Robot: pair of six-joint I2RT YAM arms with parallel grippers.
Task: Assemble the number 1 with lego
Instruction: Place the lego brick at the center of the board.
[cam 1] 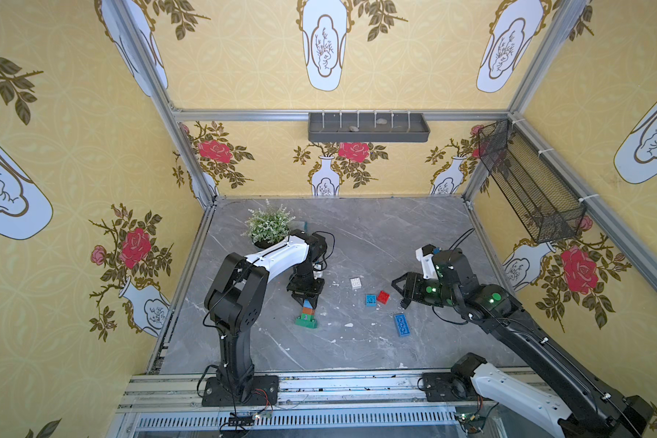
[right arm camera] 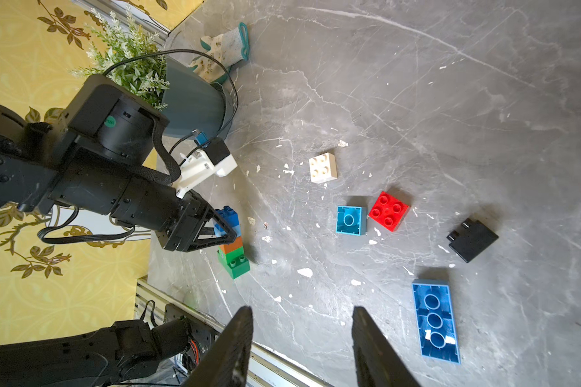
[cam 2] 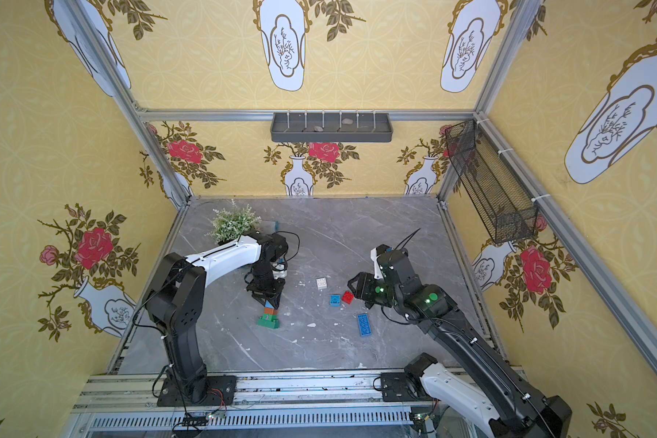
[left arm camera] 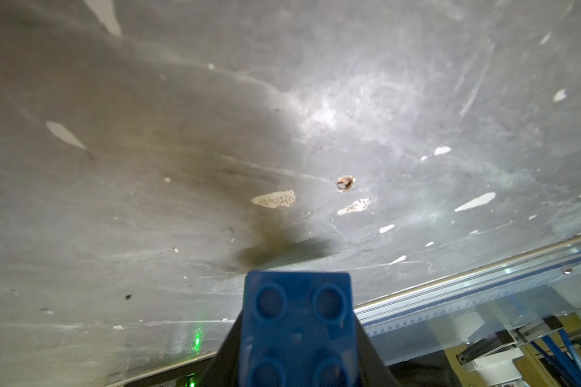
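my left gripper (cam 1: pixel 306 300) is closed on the blue brick (left arm camera: pixel 297 330). that brick tops the column (cam 1: pixel 306 314) directly under the gripper, which rises from a long green base through orange-brown and light blue to the blue one between my fingers. the wrist view shows only the brick's studs, so i cannot tell whether it is fully seated.

i judge this step to be the press. i should push straight down along the column's axis and not sideways, because the column is narrow and only the green base gives it a footing on the table (cam 1: pixel 357 235). i would let go only once the brick sits flush, then open wide enough to lift clear without dragging it.

the loose pieces lie in the gap between my two grippers. the white brick (cam 1: pixel 355 283) is nearest the left one. the light blue brick (cam 1: pixel 371 300), lying studs down, touches or almost touches the red brick (cam 1: pixel 383 297). the long blue brick (cam 1: pixel 402 324) is also upside down, just beside the right fingertips. the black brick (right arm camera: pixel 472 239) lies beyond the red one and shows whole only from the right wrist.

my right gripper (cam 1: pixel 398 294) hangs above the table with its jaws apart and nothing in them. it could steady the green base if the column leans.
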